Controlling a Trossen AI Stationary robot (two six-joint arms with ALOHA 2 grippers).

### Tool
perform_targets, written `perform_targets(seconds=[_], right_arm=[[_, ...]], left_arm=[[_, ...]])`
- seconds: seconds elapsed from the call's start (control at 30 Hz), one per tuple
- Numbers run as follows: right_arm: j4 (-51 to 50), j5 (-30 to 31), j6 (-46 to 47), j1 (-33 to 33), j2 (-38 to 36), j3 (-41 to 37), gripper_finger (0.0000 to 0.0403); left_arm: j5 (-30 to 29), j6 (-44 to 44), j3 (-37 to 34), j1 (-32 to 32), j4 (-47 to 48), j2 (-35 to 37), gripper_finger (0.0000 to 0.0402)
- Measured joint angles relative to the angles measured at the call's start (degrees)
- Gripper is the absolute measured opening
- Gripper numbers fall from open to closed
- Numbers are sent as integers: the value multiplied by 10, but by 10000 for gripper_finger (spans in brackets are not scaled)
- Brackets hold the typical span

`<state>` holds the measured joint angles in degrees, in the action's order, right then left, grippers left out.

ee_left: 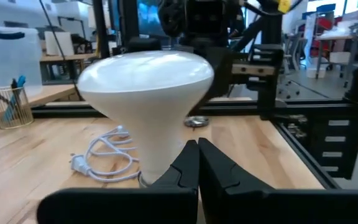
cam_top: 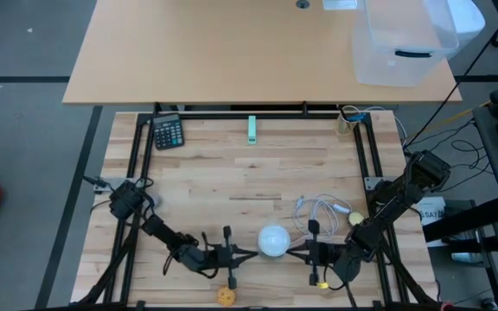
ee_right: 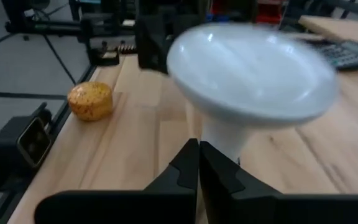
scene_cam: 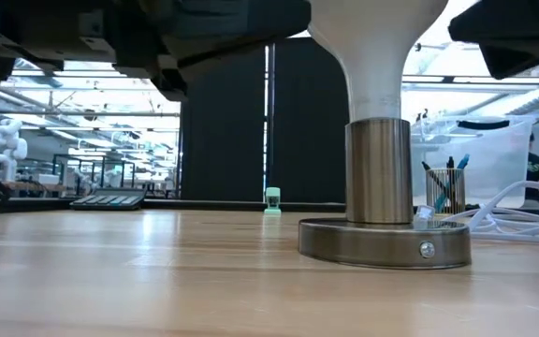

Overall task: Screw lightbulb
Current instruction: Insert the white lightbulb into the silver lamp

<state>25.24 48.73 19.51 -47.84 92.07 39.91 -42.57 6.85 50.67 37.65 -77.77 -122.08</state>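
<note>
The white lightbulb [cam_top: 273, 240] stands upright near the table's near edge. Its narrow neck [scene_cam: 377, 84] sits in a metal socket [scene_cam: 378, 173] on a round metal base [scene_cam: 382, 241]. My left gripper [cam_top: 251, 252] is shut at the bulb's left, pointing level at it; in the left wrist view its tips [ee_left: 197, 149] show in front of the neck below the globe [ee_left: 145, 78]. My right gripper [cam_top: 294, 252] is shut at the bulb's right, its tips [ee_right: 198, 149] likewise before the neck [ee_right: 229, 140]. My left gripper's shut fingertips come level from the table's left and stand against the bulb's neck [ee_left: 160, 158] under the globe; I cannot tell whether they touch it. My right gripper's shut fingertips come from the table's right, slanting slightly down, close to the neck; whether they touch it, I cannot tell.
A yellowish muffin-shaped thing stands by the near edge. A coiled white cable [cam_top: 318, 212] lies behind the bulb to the right. A calculator [cam_top: 168, 132], a small green piece [cam_top: 252, 129] and a pen cup [cam_top: 347, 119] stand at the far edge. A clear bin [cam_top: 405, 43] sits beyond.
</note>
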Motion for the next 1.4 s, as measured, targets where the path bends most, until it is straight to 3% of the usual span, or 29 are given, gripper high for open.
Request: perform_targets(seconds=[0.47, 0.67, 0.77, 1.4], right_arm=[[11, 1, -29, 34, 0, 0, 2], [-17, -93, 7, 51, 0, 0, 2], [-41, -101, 33, 56, 2, 0, 2], [32, -116, 53, 65, 127, 16, 2]], left_arm=[[-1, -4, 0, -2, 1, 0, 0], [26, -62, -1, -19, 71, 0, 0], [31, -92, -1, -27, 105, 0, 0], [107, -156, -1, -55, 203, -1, 0]])
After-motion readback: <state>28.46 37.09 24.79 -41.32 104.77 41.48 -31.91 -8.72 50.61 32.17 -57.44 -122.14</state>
